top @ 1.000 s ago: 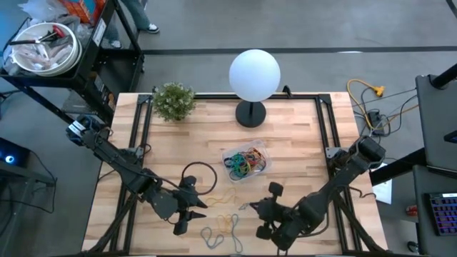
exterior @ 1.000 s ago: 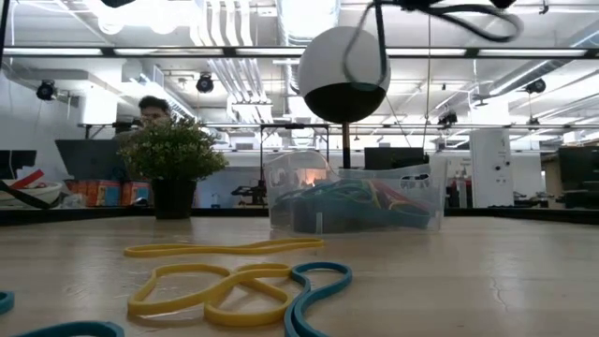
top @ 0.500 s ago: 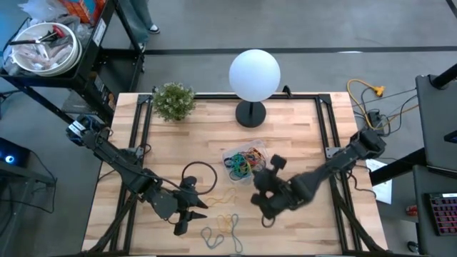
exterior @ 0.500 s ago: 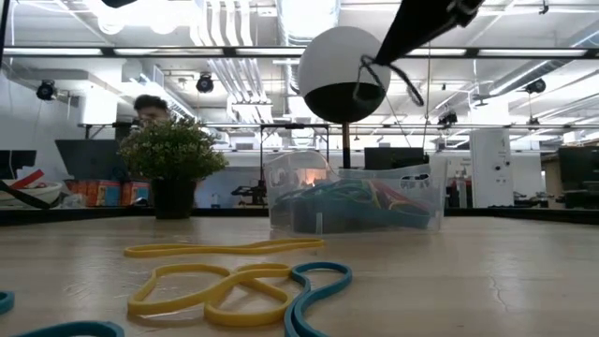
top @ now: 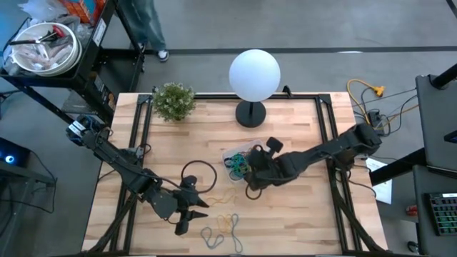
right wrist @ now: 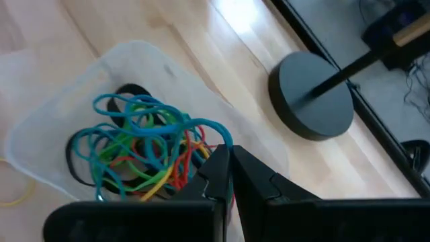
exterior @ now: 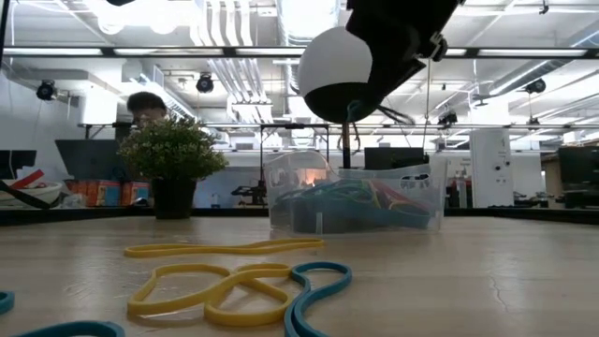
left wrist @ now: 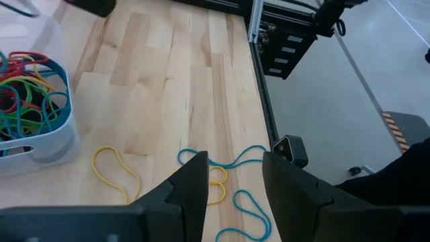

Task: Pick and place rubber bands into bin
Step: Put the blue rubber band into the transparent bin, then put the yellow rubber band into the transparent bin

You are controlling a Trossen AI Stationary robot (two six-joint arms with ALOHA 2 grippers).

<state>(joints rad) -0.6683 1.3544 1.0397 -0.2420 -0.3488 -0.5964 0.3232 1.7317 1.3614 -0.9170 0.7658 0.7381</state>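
Rubber bands (top: 223, 223) lie on the table (top: 300, 135) before the bin (top: 230, 155), the lamp (top: 253, 75) behind it.

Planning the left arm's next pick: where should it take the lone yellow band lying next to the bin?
Probably from straight above, across one narrow strand of the yellow band: it lies flat on the table, clear of the bin, so nothing can slide beneath.

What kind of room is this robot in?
Probably a robotics lab or workshop. The wooden table sits in a metal frame with two robot arms, the low view shows exposed ceiling pipes and equipment racks, and cables trail across the grey floor.
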